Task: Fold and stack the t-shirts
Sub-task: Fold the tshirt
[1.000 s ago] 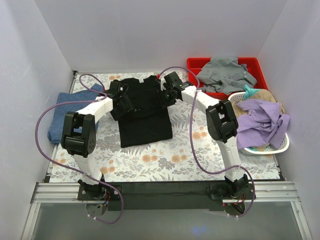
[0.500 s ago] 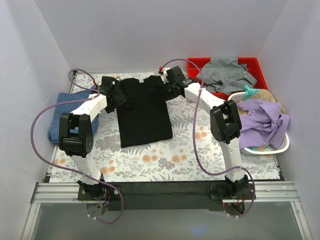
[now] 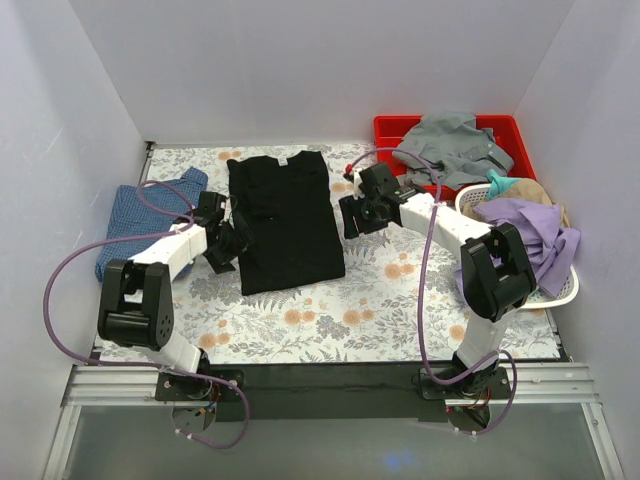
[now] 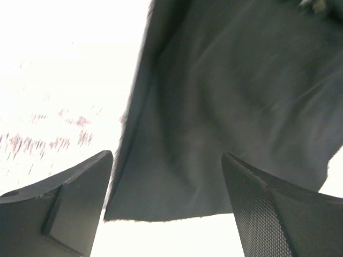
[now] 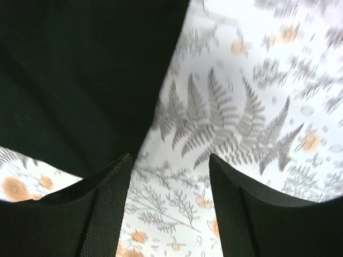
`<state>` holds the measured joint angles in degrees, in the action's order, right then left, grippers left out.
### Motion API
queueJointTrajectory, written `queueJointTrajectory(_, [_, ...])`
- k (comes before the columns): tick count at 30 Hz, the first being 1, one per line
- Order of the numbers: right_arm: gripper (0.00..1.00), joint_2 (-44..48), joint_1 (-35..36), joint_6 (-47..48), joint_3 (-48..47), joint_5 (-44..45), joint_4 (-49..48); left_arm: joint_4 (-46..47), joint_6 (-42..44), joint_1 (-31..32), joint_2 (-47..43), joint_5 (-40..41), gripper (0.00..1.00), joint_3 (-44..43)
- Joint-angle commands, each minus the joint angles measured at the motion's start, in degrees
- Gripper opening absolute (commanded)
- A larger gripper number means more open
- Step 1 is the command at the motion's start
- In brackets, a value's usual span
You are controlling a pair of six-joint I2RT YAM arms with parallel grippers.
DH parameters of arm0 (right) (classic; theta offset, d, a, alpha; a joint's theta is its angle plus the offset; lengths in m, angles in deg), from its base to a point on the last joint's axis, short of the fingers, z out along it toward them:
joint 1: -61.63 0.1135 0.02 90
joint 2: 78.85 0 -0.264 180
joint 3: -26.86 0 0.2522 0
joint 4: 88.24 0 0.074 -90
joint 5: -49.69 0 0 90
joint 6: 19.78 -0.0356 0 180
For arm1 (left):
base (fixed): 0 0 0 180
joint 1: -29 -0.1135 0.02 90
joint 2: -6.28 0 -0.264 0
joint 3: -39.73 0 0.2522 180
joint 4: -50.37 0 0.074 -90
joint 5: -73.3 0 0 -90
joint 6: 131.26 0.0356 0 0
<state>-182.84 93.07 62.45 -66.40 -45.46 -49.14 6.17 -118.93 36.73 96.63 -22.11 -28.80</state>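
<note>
The black t-shirt [image 3: 285, 220] lies flat on the floral cloth as a long folded rectangle, neck at the far end; no print shows. The mottled blue t-shirt [image 3: 135, 225] lies folded flat at the left edge. My left gripper [image 3: 232, 245] is open and empty beside the black shirt's left edge. In the left wrist view the gripper [image 4: 166, 214] frames the shirt's hem [image 4: 230, 107]. My right gripper [image 3: 352, 215] is open and empty just right of the shirt. In the right wrist view the gripper [image 5: 169, 209] is over the cloth, with the shirt [image 5: 80, 69] at upper left.
A red bin [image 3: 515, 135] at the back right holds a grey garment [image 3: 450, 145]. A white basket [image 3: 560, 290] at the right holds purple and tan clothes [image 3: 520, 245]. White walls close in the back and sides. A floral cloth [image 3: 330, 320] covers the table.
Both grippers have left the black shirt's far shoulders and moved toward me along its sides, open. The shirt still lies flat, with its sleeves folded in.
</note>
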Motion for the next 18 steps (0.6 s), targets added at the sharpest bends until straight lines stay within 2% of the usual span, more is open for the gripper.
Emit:
queueJointTrajectory(1, [0.66, 3.2, -0.4, -1.7, 5.1, -1.0, -2.5, -1.5, -1.7, 0.0, -7.4, -0.3, 0.82, 1.4])
queueJointTrajectory(2, [0.7, 3.6, -0.4, -1.9, 5.8, -0.8, -2.8, -1.9, -1.7, 0.0, -8.2, 0.4, 0.83, 1.6])
queueJointTrajectory(10, [0.7, 6.5, -0.7, -3.0, 12.8, -3.9, -6.5, -3.0, -3.8, 0.0, -18.4, -0.6, 0.85, 7.5])
queueJointTrajectory(18, [0.7, 7.4, -1.2, -5.0, 17.4, -13.2, -11.5, -2.5, -7.8, 0.0, -26.5, -4.8, 0.86, 17.0])
